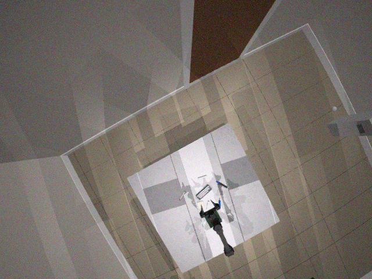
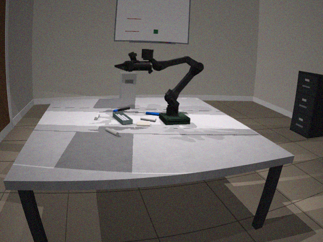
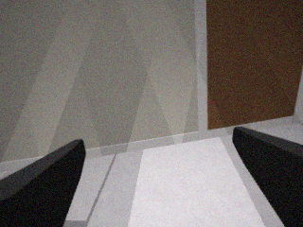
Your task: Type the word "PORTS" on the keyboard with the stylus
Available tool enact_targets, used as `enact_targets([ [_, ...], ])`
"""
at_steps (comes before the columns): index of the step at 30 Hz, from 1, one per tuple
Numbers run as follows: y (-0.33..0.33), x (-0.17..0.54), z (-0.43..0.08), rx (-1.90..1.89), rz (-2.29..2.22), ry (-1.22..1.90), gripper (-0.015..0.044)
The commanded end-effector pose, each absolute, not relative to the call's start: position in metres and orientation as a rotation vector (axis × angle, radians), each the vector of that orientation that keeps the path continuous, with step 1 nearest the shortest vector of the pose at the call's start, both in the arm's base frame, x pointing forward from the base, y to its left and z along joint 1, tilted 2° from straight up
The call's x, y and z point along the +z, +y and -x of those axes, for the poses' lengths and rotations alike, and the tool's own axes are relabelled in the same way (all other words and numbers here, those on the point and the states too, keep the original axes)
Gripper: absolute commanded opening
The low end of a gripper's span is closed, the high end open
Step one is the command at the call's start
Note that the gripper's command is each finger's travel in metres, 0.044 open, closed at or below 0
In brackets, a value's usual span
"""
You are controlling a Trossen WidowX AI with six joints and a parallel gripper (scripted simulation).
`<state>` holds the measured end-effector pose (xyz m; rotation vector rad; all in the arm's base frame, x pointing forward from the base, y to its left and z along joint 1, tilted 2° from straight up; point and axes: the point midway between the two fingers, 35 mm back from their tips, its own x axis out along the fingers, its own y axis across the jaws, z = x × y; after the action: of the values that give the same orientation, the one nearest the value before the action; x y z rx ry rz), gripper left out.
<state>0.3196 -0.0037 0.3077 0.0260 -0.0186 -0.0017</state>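
The keyboard point(image 1: 203, 192) point(image 2: 122, 117) lies at an angle on the desk, pale keys in a dark green-grey case. A black pen-like rod with a blue end point(image 1: 222, 184) point(image 2: 121, 109) lies beside its far end. A blue pen-like rod point(image 1: 219, 203) point(image 2: 152, 113) lies near the arm's base. Which one is the stylus, I cannot tell. My gripper point(image 1: 206, 204) point(image 2: 115, 65) point(image 3: 159, 140) is open and empty, with its fingers wide apart. It is level and high above the desk, pointing forward, away from the base. The wrist view shows neither keyboard nor rods.
Pale sticks lie left of the keyboard point(image 1: 182, 195) point(image 2: 112, 131), beyond it point(image 1: 201, 176) point(image 2: 97, 116) and near the base point(image 2: 148, 118). A cream block point(image 1: 200, 204) point(image 2: 143, 124) lies between keyboard and base. The arm's green base point(image 2: 174, 118) stands on the desk point(image 1: 249, 204) point(image 2: 182, 156).
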Motion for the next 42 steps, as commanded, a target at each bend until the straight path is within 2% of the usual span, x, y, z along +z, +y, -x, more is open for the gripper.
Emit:
enact_targets([
  [1, -0.003, 0.305, -0.321, -0.001, -0.025, -0.006, 0.0414],
  [9, 0.015, 0.193, -0.353, 0.05, 0.046, 0.567, 0.0204],
  [17, 0.035, 0.082, -0.321, 0.142, 0.181, 1.24, 0.0],
  [22, 0.039, 0.052, -0.293, 0.19, 0.253, 1.527, 0.0],
  [34, 0.037, 0.052, -0.294, 0.19, 0.252, 1.527, 0.0],
  [39, -0.011, 0.054, -0.308, 0.184, 0.253, 1.525, 0.0],
  [42, -0.018, 0.055, -0.309, 0.186, 0.257, 1.526, 0.0],
])
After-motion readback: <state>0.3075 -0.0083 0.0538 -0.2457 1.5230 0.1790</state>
